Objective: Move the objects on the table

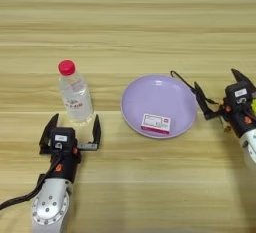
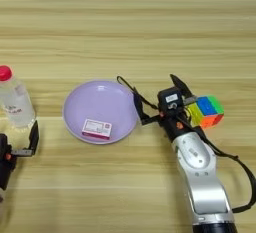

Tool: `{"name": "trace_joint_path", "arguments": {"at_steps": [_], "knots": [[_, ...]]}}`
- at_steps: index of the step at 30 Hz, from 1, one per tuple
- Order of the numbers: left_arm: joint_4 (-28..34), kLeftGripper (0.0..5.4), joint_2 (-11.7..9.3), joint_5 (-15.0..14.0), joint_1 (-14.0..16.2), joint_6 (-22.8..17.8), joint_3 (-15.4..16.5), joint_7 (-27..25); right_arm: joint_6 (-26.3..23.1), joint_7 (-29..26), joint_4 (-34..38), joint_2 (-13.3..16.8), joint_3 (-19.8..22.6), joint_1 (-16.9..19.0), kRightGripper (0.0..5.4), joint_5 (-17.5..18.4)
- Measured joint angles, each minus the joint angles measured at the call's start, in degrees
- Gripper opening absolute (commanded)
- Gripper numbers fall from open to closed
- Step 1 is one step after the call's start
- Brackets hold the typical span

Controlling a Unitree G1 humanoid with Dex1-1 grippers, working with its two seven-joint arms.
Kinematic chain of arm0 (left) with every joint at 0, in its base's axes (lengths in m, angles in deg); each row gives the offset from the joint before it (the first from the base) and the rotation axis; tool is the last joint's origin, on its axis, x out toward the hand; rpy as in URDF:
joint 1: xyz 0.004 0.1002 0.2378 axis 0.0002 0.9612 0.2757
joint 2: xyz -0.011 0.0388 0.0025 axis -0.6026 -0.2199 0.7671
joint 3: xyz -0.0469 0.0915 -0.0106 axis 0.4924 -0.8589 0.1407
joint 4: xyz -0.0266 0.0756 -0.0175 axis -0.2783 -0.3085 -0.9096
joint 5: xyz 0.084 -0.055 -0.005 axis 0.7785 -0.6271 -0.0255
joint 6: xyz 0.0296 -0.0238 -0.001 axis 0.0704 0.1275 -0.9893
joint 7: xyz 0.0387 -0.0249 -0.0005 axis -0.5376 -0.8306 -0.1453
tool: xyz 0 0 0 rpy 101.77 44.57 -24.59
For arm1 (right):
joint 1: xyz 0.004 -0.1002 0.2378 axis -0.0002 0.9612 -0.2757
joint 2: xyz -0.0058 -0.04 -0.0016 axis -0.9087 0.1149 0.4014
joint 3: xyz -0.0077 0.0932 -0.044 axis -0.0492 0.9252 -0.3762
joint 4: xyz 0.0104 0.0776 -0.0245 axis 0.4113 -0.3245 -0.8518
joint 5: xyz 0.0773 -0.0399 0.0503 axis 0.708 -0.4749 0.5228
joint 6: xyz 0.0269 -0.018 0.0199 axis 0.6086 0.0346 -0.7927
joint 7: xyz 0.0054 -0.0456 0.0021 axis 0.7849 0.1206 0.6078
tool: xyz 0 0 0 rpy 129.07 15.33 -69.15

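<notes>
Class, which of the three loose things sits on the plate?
The white card: it lies on the plate. The bottle and cube stand on bare table.

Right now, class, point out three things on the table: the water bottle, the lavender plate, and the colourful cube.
water bottle [image 1: 75, 94]: left eye view, on its clear body.
lavender plate [image 1: 160, 97]: left eye view, on its bare inner surface.
colourful cube [image 2: 206, 110]: right eye view, on its top face.

A plate is sitting mid-table with a card lying in its near part. A bottle is standing to its left. A cube is resting to its right, past the right gripper.
</notes>
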Motion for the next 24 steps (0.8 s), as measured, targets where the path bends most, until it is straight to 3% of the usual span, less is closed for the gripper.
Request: {"name": "trace_joint_path", "arguments": {"at_steps": [5,24], "knots": [[0.04,5.4,-0.02,-0.02,0.01,-0.07,0.03,-0.04,-7.06,-2.93,1.25,-1.57,-4.1,-2.26,5.38,2.07],[0.11,5.4,0.02,0.01,-0.04,-0.25,-0.03,0.02,-16.87,-4.49,-9.59,-7.24,-9.36,-13.66,5.38,3.61]]}}
